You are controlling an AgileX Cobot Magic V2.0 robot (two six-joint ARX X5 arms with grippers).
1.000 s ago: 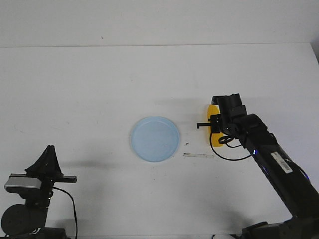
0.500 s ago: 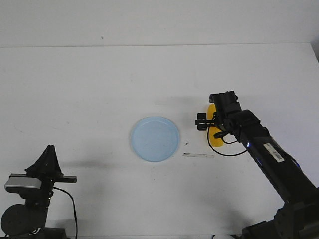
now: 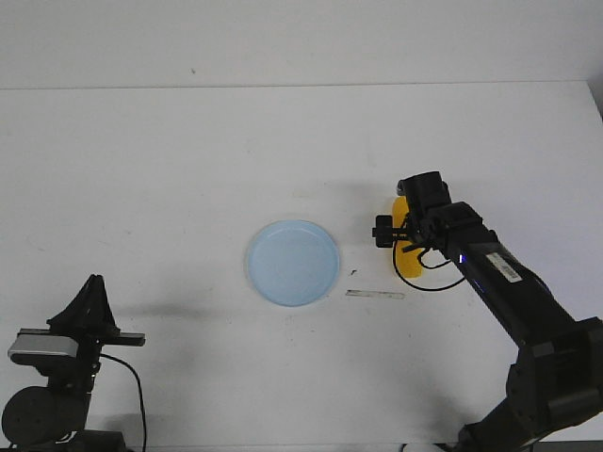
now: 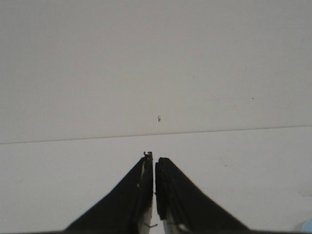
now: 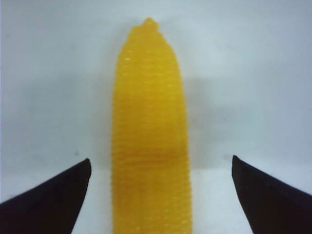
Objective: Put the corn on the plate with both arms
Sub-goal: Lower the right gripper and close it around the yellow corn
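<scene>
The yellow corn [image 3: 409, 265] lies on the white table, right of the pale blue plate [image 3: 293, 262], which holds nothing. My right gripper [image 3: 408, 235] hangs over the corn and hides its middle. In the right wrist view the corn [image 5: 150, 131] runs lengthwise between the two black fingers, its pointed end away from me. The right gripper [image 5: 161, 160] is open wide, and neither finger touches the corn. My left gripper [image 3: 92, 285] rests at the front left, far from the plate. In the left wrist view it [image 4: 154, 157] is shut and empty.
A thin grey strip [image 3: 375, 295] and a small dark speck [image 3: 352, 273] lie between the plate and the corn. The table's back edge [image 3: 301, 87] runs across the far side. A sliver of the plate [image 4: 307, 227] shows in the left wrist view.
My right arm has shifted a little forward and left over the corn, its gripper now open. The corn, the plate and the left arm have not moved.
</scene>
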